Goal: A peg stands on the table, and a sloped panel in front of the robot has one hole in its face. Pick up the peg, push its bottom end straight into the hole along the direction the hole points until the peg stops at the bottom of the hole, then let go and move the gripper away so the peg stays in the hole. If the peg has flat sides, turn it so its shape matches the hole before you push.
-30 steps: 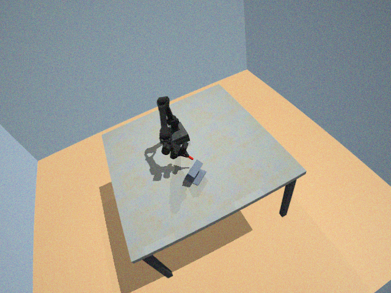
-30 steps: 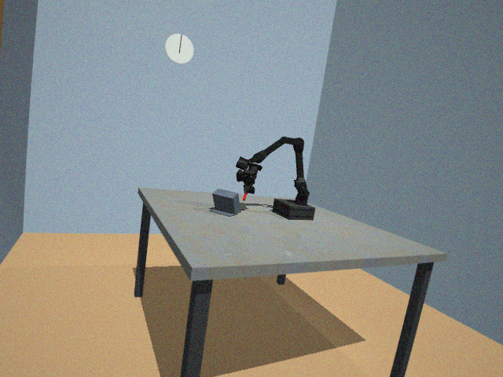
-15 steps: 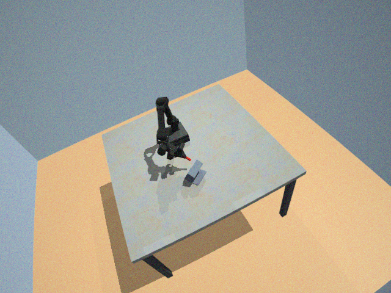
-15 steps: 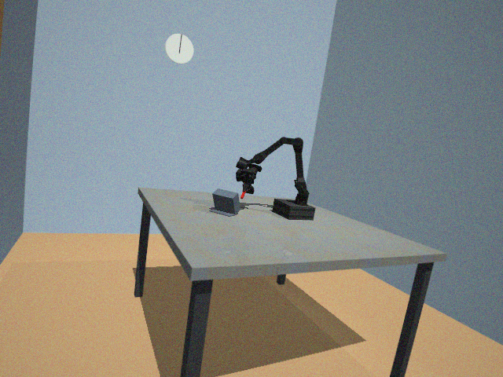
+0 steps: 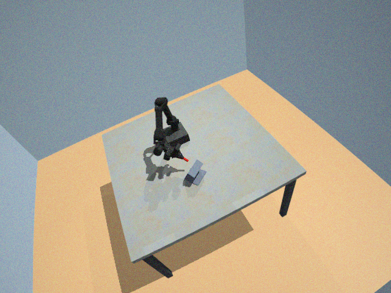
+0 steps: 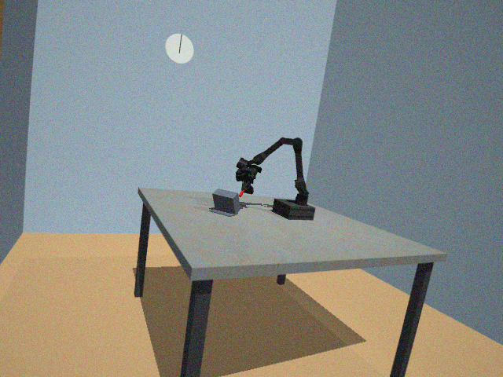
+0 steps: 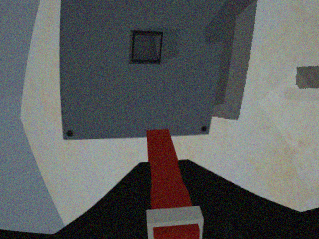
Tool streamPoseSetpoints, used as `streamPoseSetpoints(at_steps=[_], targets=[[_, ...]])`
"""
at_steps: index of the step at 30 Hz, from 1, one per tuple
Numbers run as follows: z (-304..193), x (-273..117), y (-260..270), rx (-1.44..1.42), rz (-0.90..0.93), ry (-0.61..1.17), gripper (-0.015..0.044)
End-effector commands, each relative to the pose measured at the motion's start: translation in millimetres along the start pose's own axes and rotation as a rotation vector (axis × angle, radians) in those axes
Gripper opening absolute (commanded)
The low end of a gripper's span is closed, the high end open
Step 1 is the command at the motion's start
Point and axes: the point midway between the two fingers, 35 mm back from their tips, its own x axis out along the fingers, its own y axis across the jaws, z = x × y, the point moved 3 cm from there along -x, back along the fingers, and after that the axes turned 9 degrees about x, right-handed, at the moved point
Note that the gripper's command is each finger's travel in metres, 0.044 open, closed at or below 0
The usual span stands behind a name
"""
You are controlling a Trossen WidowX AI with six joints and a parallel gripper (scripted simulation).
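Top view: grasping red peg [image 5: 186,159] [image 6: 241,193] [image 7: 161,149] w/ end effector [image 5: 181,157] [image 6: 247,190] [image 7: 163,171], above surface [image 5: 236,141] [image 6: 304,243] [image 7: 239,159], near gray-blue sloped panel [image 5: 194,169] [image 6: 225,201] [image 7: 100,90].

Ext. view: holding peg tilted, lower end toward panel, outside hole; can't tell exact gap.

Wrist cam: showing sq. hole [image 7: 147,47] in panel face, beyond peg tip, approx. centered btwn. side edges; overlapping panel's near edge w/ peg tip in view.

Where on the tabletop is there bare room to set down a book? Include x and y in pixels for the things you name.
The tabletop [image 5: 239,138] [image 6: 308,239] has bare room between the sloped panel [image 5: 195,168] [image 6: 225,201] [image 7: 100,90] and its long front edge. It is crowded between panel and arm base [image 5: 182,133] [image 6: 298,210], under the pincer [image 5: 182,157] [image 6: 245,190] [image 7: 163,171].
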Motion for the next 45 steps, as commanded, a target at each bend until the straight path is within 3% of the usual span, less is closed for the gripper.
streamPoseSetpoints(at_steps=[1, 26, 45], targets=[[1, -2, -4, 0.020, 0.017, -0.002, 0.0000], [18, -29, -20, 0.078, 0.140, -0.065, 0.0000], [26, -11, -18, 0.087, 0.162, -0.080, 0.0000]])
